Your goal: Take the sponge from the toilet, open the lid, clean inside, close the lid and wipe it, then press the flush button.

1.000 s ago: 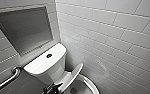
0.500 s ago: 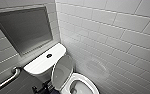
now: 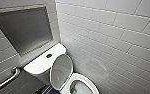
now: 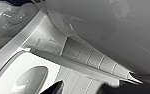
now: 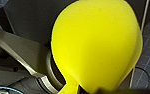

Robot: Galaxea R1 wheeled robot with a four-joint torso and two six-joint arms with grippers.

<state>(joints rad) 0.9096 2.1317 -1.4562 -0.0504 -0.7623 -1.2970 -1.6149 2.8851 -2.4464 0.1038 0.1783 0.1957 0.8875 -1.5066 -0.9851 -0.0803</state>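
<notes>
Yellow foam bulges close in front of the right gripper (image 5: 96, 90): the sponge (image 5: 96, 42) is pinched at its narrow end where the dark gripper closes on it, and the rest swells out rounded beyond the grip. Past the sponge, on the far side from the gripper, lies a blue-grey tiled floor (image 5: 148, 42), with dark robot parts beside it.

From the left wrist, the left gripper (image 4: 78, 89) shows as two dark tips standing apart with nothing between them, so it is released. Just ahead of it lies the white seat (image 4: 13, 65), its oval opening close by one tip. Beyond that rises a smooth grey-white curved surface that I cannot name for certain.

From the head view, the toilet (image 3: 91, 82) stands in a corner of white-tiled wall (image 3: 111, 37). The lid (image 3: 61, 71) is raised and stands nearly upright over the back of the bowl, its inner face towards the bowl. Whether its upper edge touches the tank front or stops just short, I cannot tell. Behind the lid is the tank top (image 3: 38, 66), with the flush button (image 3: 49, 55) dark at its centre. A metal grab bar (image 3: 6, 80) runs along the wall beside the tank, and a framed mirror hangs on the wall above it.
</notes>
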